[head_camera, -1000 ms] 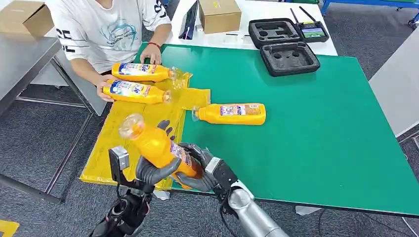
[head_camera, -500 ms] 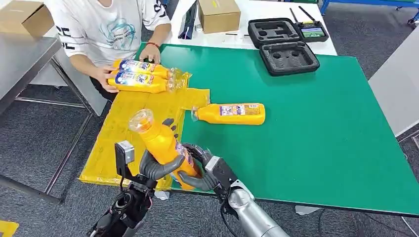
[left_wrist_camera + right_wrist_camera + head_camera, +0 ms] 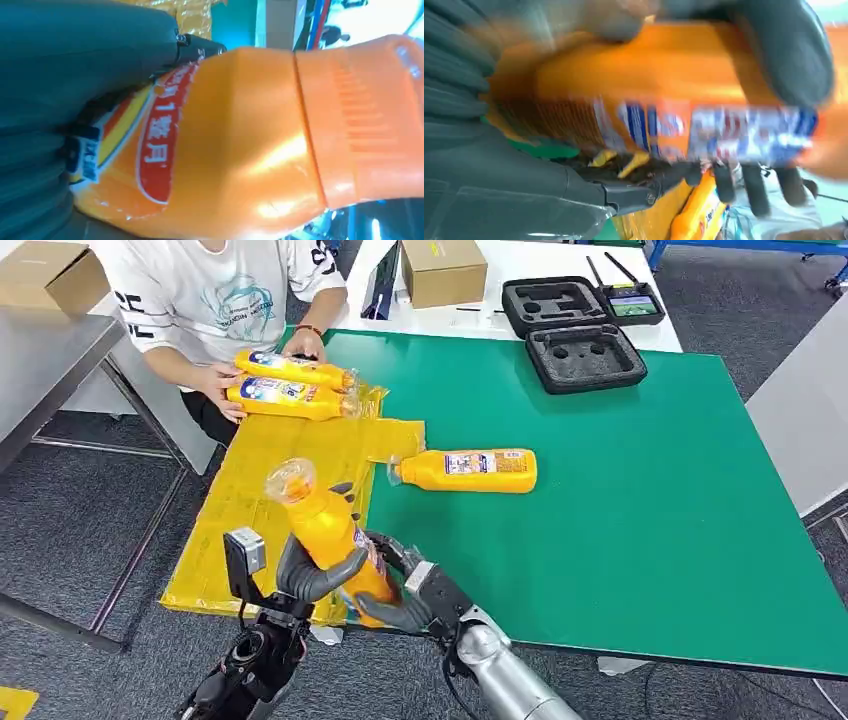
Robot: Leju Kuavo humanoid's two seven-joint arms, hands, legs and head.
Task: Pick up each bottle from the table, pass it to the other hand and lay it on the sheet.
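Both hands are on one orange bottle [image 3: 330, 535] over the bench's near edge, left hand [image 3: 312, 575] gripping its middle and right hand [image 3: 395, 605] letting go of its base, likely because it is mid-handover before going onto the yellow sheet [image 3: 270, 500].

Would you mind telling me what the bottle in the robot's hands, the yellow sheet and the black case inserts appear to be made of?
Held bottle: probably glossy orange plastic, given the bright highlights and ribbed cap in the left wrist view, with a printed label.
Yellow sheet: apparently thin plastic film, crinkled and shiny at its far edge.
Black case inserts: likely matte foam, with soft-edged moulded recesses.
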